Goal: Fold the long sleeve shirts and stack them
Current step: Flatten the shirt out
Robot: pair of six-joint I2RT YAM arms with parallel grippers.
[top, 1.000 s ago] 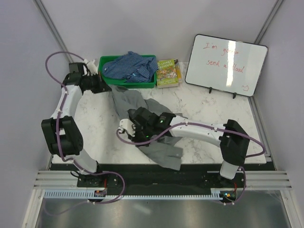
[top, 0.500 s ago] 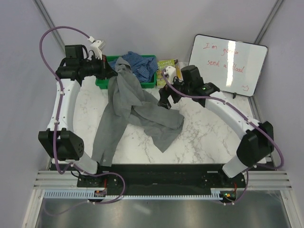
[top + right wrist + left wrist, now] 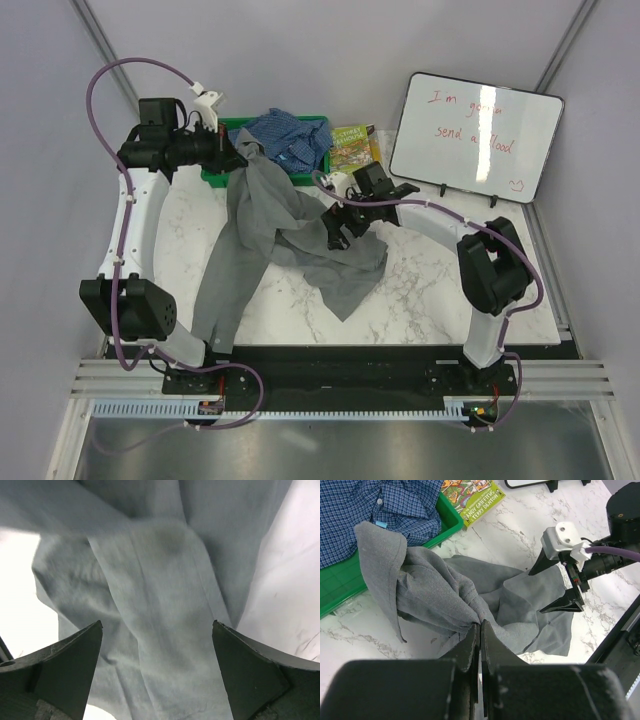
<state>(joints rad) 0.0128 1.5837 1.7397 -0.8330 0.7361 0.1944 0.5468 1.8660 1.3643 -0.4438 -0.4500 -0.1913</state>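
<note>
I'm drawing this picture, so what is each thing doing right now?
grey shirt: unfolded, one end lifted, rest on table.
blue shirt: crumpled in green bin.
left tool: shut on grey shirt.
right tool: open over grey shirt.
book: closed.
whiteboard: written on.

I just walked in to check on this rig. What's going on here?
The left gripper is shut on a bunch of the grey shirt, holding it up beside the green bin where the blue checked shirt lies. The rest lies crumpled on the table. The right gripper hovers over it, jaws wide open, holding nothing. Nothing is folded yet.
</note>
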